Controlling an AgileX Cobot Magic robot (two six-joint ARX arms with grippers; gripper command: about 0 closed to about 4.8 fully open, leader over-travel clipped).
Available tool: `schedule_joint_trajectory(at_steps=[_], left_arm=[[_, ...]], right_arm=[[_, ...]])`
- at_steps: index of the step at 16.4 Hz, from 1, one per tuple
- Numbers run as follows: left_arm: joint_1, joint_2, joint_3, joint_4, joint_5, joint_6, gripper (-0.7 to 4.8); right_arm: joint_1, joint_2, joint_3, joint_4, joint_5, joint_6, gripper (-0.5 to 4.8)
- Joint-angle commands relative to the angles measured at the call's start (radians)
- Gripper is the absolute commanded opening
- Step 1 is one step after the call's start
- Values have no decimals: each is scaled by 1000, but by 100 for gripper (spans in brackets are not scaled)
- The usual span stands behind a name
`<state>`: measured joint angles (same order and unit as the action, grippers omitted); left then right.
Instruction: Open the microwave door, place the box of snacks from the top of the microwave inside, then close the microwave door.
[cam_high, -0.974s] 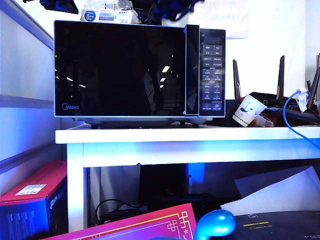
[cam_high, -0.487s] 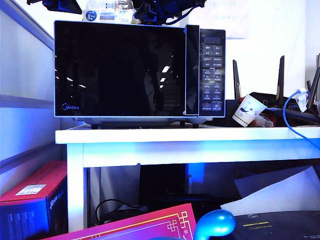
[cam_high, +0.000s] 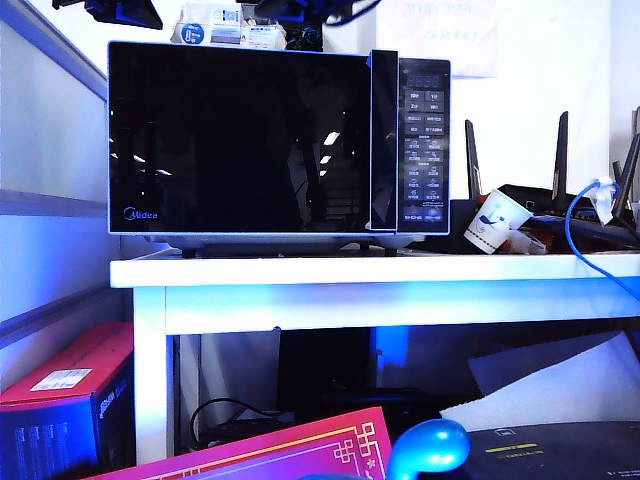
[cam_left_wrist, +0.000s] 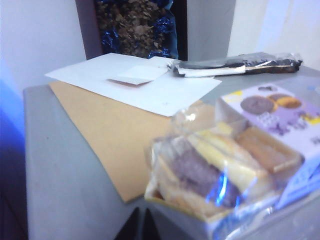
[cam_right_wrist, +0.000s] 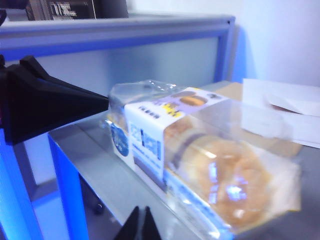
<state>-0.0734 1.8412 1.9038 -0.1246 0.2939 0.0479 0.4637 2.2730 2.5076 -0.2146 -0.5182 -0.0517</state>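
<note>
The microwave (cam_high: 280, 140) stands on the white table with the microwave door (cam_high: 240, 140) closed. The box of snacks (cam_high: 228, 33) lies on its top, a clear pack with a blue sticker. It also fills the near side of the left wrist view, box of snacks (cam_left_wrist: 230, 165), and the right wrist view, box of snacks (cam_right_wrist: 200, 155). My left gripper (cam_left_wrist: 142, 226) is shut and empty, just beside the box's near corner. My right gripper (cam_right_wrist: 141, 223) is shut and empty, low in front of the box's long side. The left gripper's black fingers (cam_right_wrist: 60, 105) are by the box's near corner.
White sheets (cam_left_wrist: 145, 80) and a tan envelope (cam_left_wrist: 115, 135) lie on the microwave top, with a dark wrapped packet (cam_left_wrist: 237, 64) and a bag of blue-wrapped pieces (cam_left_wrist: 135, 25) behind. A paper cup (cam_high: 495, 222), a router and a blue cable (cam_high: 580, 225) sit to the right of the microwave.
The right arm's dark bulk above the microwave has drawn up and to the left. The box of snacks sits a little lower and further right. The left arm has stayed put.
</note>
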Motion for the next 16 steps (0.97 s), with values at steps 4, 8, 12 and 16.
schedule_joint_trajectory(at_steps=[4,8,12,16], left_arm=[[0,19,39,68,-32,-34,-6],[0,61,56,71,-24,-61,-6],[-11,78,56,82,70,-63,-6],[-14,78,56,82,137,-64,-6]], right_arm=[[0,1,29,88,306,-72,-5],[-2,23,28,110,397,-72,-5],[-2,37,28,88,342,-70,-5],[-1,49,28,37,249,-63,-5]])
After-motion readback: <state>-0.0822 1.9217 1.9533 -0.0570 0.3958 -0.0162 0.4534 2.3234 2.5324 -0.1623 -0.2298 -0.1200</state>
